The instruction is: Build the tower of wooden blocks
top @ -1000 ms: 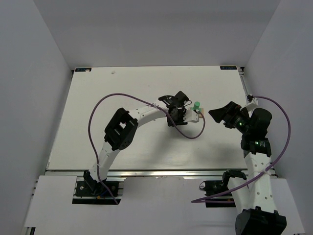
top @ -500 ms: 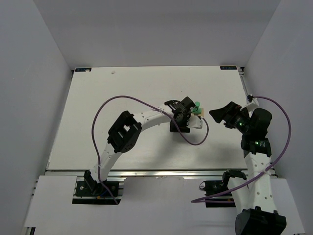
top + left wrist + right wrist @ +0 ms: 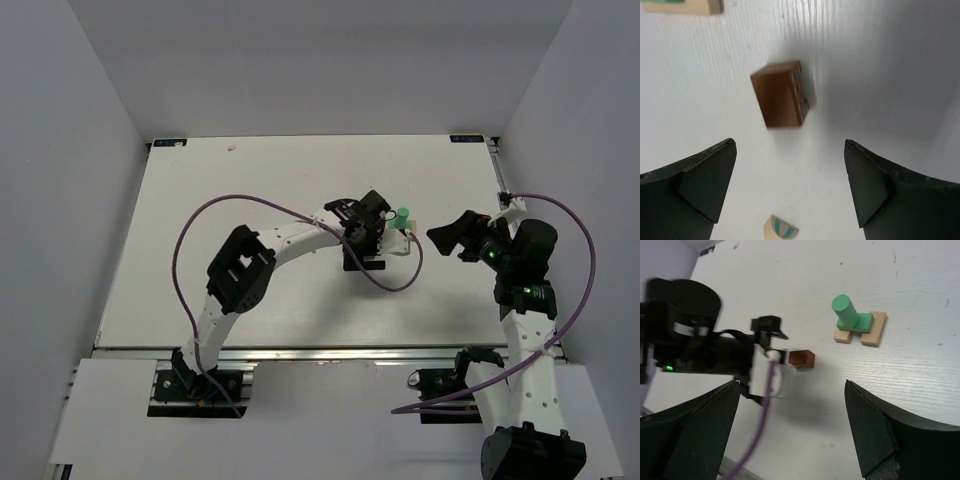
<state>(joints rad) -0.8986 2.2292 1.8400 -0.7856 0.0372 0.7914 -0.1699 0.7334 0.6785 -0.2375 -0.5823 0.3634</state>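
Note:
The start of the wood block tower stands at the table's middle right: two pale tan blocks (image 3: 875, 331) with a green block (image 3: 862, 322) across them and a green cylinder (image 3: 845, 309) upright on top, also in the top view (image 3: 402, 215). A dark brown block (image 3: 782, 96) lies on the table to the left of it (image 3: 802, 358). My left gripper (image 3: 790, 192) is open just to the left of this block, apart from it (image 3: 376, 230). My right gripper (image 3: 790, 432) hangs open and empty to the right of the stack (image 3: 447, 240).
A small pale half-round piece with teal stripes (image 3: 781, 230) lies on the table between my left fingers. The left arm's purple cable (image 3: 395, 280) loops over the table near the blocks. White walls enclose the table (image 3: 250, 170).
My left gripper has gone from shut to wide open, and the dark brown block now lies free. That gripper reached right toward the stack, then drew back a little. The right arm barely moved.

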